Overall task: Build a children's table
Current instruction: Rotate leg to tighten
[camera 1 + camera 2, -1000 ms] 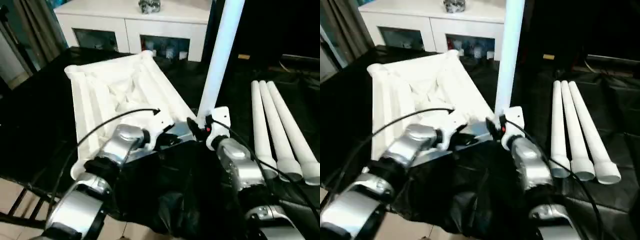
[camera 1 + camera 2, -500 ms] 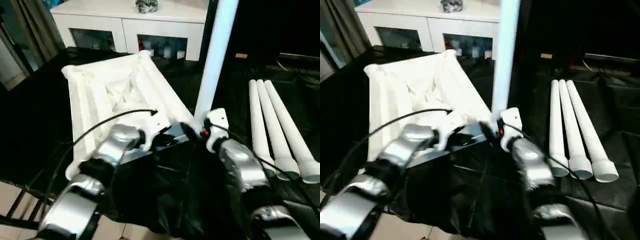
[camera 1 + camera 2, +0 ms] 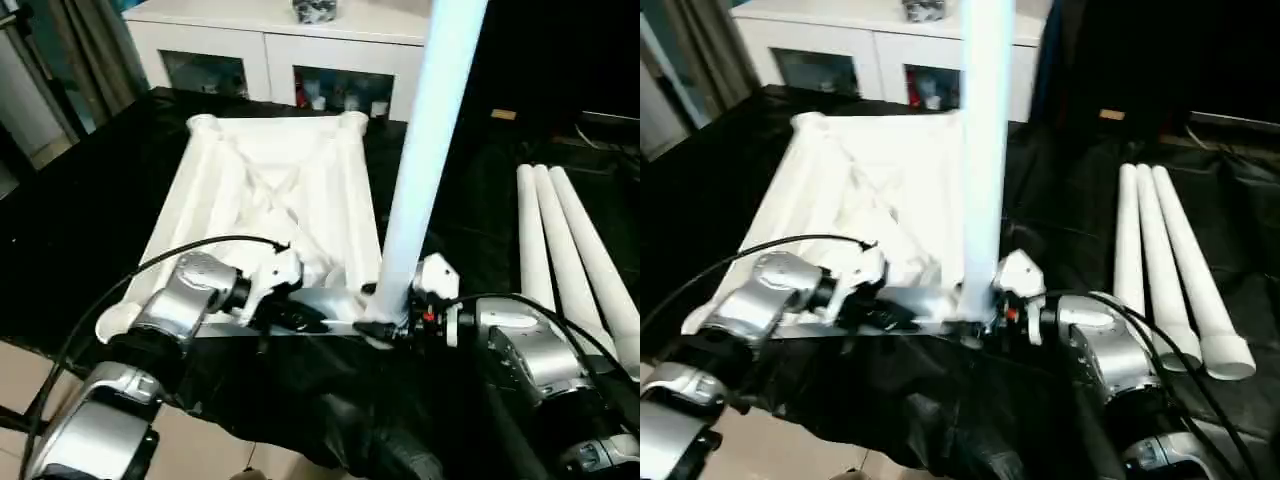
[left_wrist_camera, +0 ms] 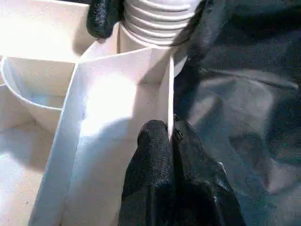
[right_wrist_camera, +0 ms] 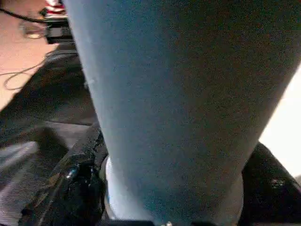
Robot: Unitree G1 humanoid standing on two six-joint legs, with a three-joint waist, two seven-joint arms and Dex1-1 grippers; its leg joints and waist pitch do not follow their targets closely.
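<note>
Silver cylindrical forearms [image 3: 185, 305] showing, black joint bands separating segments. Thin black cable [image 3: 150, 262] arcing over left forearm. White wrist housing [image 3: 437, 278] carrying small red mark. Matte black fingers [image 4: 157, 155] looking rounded.

No words, labels or numbers can be read here (anywhere).

**Count: one tabletop, four legs**

You've got one white tabletop [image 3: 270, 200] lying ribbed side up on the black counter [image 3: 80, 200]. Legs: four in all. One leg [image 3: 425, 140] stands upright at the tabletop's near corner, and three spare legs [image 3: 570, 250] lie side by side off to your right. Two grippers are in play, left gripper [image 3: 300, 315] and right gripper [image 3: 385, 315]. One white cabinet [image 3: 270, 55] sits behind.
</note>
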